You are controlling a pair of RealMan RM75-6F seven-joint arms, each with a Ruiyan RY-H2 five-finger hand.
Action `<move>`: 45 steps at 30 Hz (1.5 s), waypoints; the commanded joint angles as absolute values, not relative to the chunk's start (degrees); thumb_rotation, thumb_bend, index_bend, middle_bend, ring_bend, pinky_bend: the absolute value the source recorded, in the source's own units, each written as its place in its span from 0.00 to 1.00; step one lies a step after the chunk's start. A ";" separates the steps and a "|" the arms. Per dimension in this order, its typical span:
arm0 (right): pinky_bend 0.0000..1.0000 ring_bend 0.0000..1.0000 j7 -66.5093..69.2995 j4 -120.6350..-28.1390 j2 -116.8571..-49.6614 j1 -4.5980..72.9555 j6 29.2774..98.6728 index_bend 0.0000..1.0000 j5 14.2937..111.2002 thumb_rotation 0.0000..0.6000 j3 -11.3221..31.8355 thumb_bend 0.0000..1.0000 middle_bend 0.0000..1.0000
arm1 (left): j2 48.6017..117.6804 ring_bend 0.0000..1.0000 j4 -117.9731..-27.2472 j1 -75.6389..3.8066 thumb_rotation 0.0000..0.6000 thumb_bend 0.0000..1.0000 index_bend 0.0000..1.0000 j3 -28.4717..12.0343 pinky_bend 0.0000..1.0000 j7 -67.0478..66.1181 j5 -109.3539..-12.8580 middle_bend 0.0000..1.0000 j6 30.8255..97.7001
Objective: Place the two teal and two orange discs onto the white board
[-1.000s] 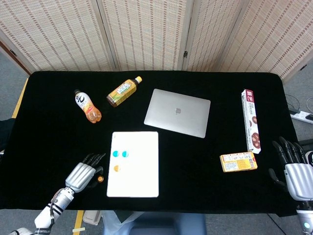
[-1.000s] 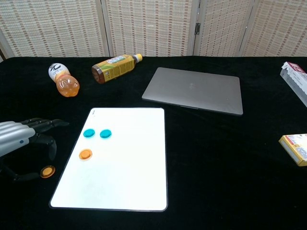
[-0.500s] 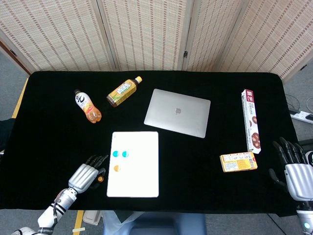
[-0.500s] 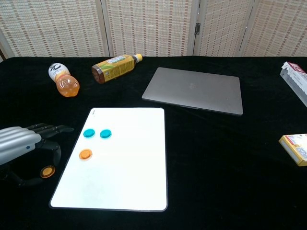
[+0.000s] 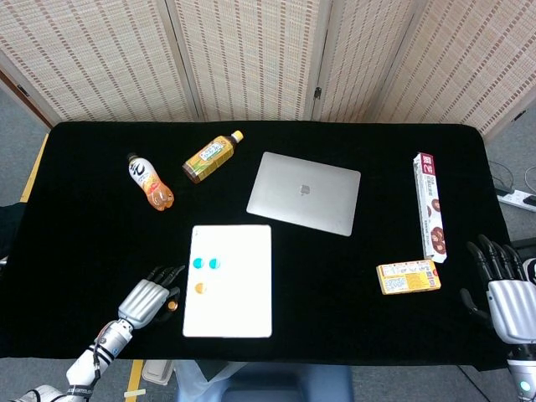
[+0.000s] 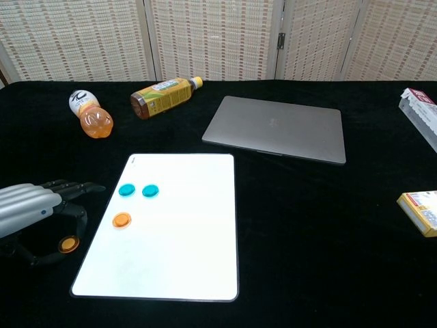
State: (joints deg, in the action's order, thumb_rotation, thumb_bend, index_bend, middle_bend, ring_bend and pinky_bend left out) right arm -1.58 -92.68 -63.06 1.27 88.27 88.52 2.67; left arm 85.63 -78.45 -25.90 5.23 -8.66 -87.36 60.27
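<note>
The white board [image 5: 239,293] [image 6: 177,232] lies at the front middle of the black table. Two teal discs [image 5: 198,263] [image 5: 215,263] lie side by side near its left edge, seen in the chest view as teal discs [image 6: 126,190] [image 6: 150,190]. One orange disc [image 5: 200,288] [image 6: 121,220] lies on the board just below them. A second orange disc [image 5: 172,306] [image 6: 68,244] lies on the cloth left of the board. My left hand [image 5: 146,298] [image 6: 31,208] is over it, fingers extended above, thumb curved beneath, not gripping. My right hand [image 5: 502,289] is open at the table's right edge.
A closed silver laptop [image 5: 304,193] lies behind the board. Two bottles [image 5: 149,182] [image 5: 211,157] lie at the back left. A long snack box [image 5: 430,205] and a small yellow box [image 5: 408,277] sit at the right. The table's front edge is close behind my left hand.
My left hand has come down a little toward the table top and its fingers have hardly moved. The loose orange disc has not moved. The right hand is still.
</note>
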 commanded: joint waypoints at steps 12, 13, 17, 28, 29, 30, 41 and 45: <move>0.00 0.00 -1.79 -92.95 -62.93 1.16 88.58 0.00 88.71 1.00 2.66 0.43 0.00 | 83.13 0.00 -81.78 -28.41 1.00 0.35 0.50 2.35 0.00 -6.52 -88.21 0.01 60.38; 0.00 0.00 -1.75 -92.93 -62.96 1.15 88.61 0.00 88.72 1.00 2.66 0.43 0.00 | 82.85 0.00 -82.30 -28.92 1.00 0.35 0.50 1.85 0.00 -6.53 -88.20 0.01 60.15; 0.00 0.00 -1.60 -92.78 -63.02 1.06 88.73 0.00 88.70 1.00 2.66 0.43 0.00 | 82.36 0.00 -84.45 -31.68 1.00 0.35 0.50 -0.27 0.00 -7.01 -88.02 0.01 58.20; 0.00 0.00 -0.85 -92.08 -63.09 0.83 88.62 0.00 88.12 1.00 2.67 0.43 0.00 | 86.33 0.00 -85.75 -38.38 1.00 0.35 0.49 -4.00 0.00 -10.85 -82.87 0.01 49.60; 0.00 0.00 -0.77 -92.01 -63.10 0.81 88.63 0.00 88.10 1.00 2.68 0.43 0.00 | 86.72 0.00 -85.62 -38.70 1.00 0.35 0.49 -4.16 0.00 -11.27 -82.26 0.01 49.12; 0.00 0.00 -0.69 -91.95 -63.10 0.80 88.61 0.00 88.06 1.00 2.68 0.43 0.00 | 87.18 0.00 -85.50 -39.04 1.00 0.35 0.49 -4.28 0.00 -11.83 -81.51 0.01 48.62; 0.00 0.00 -0.43 -91.61 -63.18 0.89 88.16 0.00 87.67 1.00 2.75 0.43 0.00 | 88.45 0.00 -85.54 -39.23 1.00 0.35 0.46 -3.96 0.00 -14.58 -78.84 0.01 49.43; 0.00 0.00 -0.56 -91.77 -63.05 0.83 88.37 0.00 87.72 1.00 2.80 0.43 0.00 | 86.43 0.00 -87.38 -37.73 1.00 0.35 0.42 -3.93 0.00 -11.89 -80.63 0.01 53.38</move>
